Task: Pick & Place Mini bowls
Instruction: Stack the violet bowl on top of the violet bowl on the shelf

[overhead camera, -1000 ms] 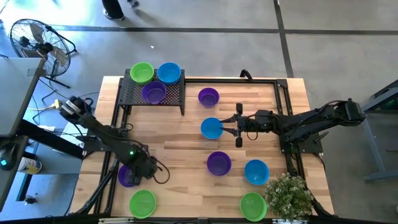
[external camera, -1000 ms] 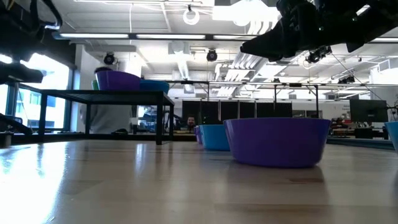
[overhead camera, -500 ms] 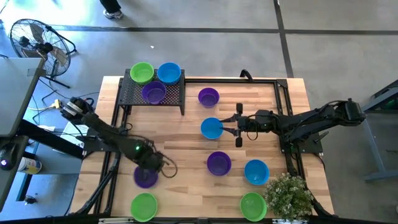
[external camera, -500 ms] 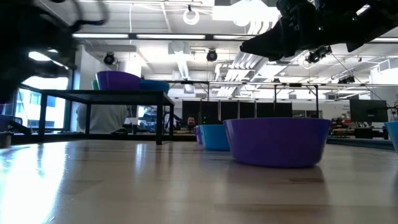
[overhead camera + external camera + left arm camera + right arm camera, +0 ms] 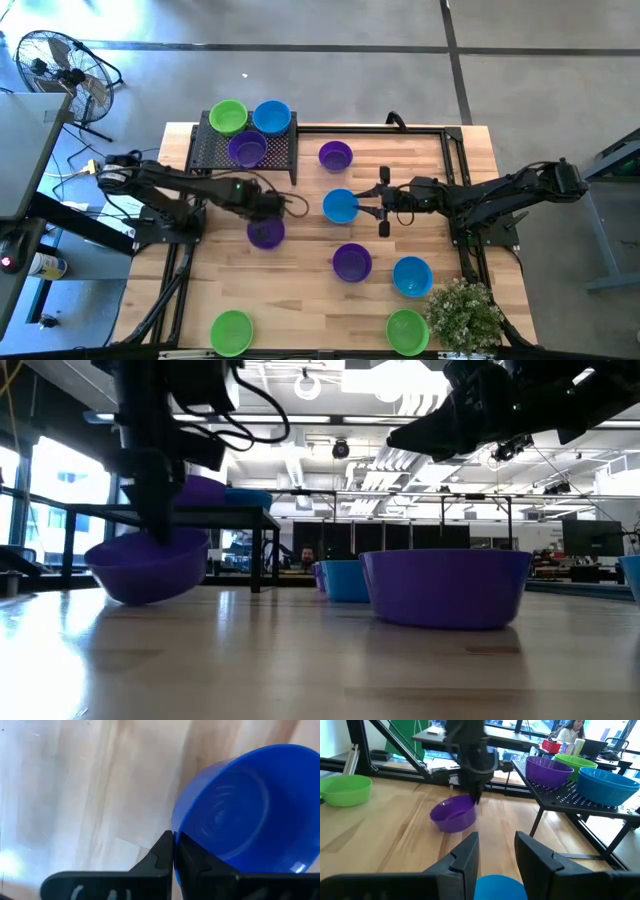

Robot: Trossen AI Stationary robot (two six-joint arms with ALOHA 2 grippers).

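Bowls sit all over the bench (image 5: 300, 300). Nearest the front edge are two green ones, one at the left (image 5: 231, 329) and one at the right (image 5: 407, 329) beside a small potted plant (image 5: 464, 312). Farther in, a purple bowl (image 5: 352, 262) and a blue one (image 5: 412, 276) sit near each other. Beyond them, the left hand (image 5: 268, 207) is pinched shut on the rim of a purple bowl (image 5: 265, 233), which hangs tilted, its bottom close to the wood; I cannot tell if it touches. The right hand (image 5: 368, 204) hovers with its fingers (image 5: 466, 853) apart, just beside a blue bowl (image 5: 340, 206) mid-bench, gripping nothing. Another purple bowl (image 5: 335, 156) lies farther back. At the far left stands a black mesh rack (image 5: 245, 150) carrying a green (image 5: 228, 116), a blue (image 5: 271, 117) and a purple bowl (image 5: 247, 149).
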